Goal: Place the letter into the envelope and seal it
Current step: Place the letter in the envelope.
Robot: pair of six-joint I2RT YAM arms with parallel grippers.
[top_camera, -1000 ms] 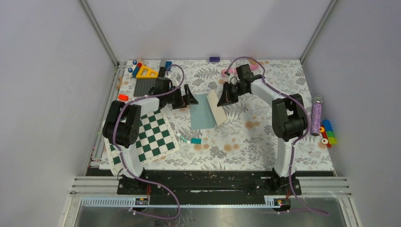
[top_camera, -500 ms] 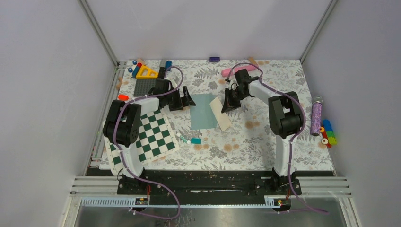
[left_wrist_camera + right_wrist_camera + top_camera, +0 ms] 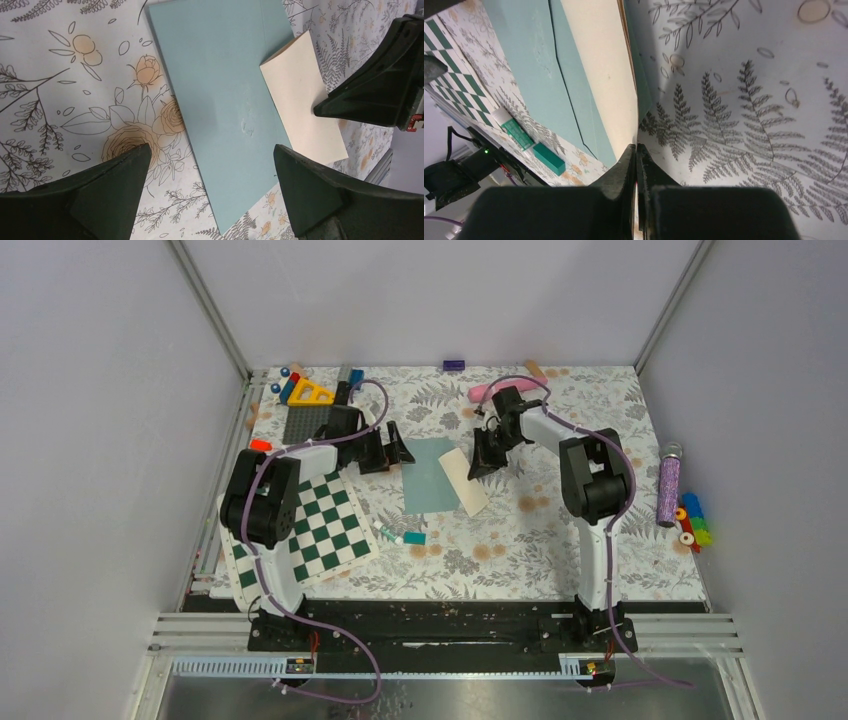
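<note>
Right gripper (image 3: 636,149) is shifting the letter (image 3: 465,480) nearer along the envelope's (image 3: 428,475) right edge. Only its wrist view is showing the jaws pressed together, pinching the letter's edge. Left gripper (image 3: 210,150) is hovering spread over the envelope.

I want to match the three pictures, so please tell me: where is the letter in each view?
Top view: the letter lies mid-table, overlapping the envelope at its right edge.
Left wrist: upper right, beside the envelope.
Right wrist: top centre, narrowing toward the lower middle.
Shared landmark: the envelope, touching the letter in every view.
</note>
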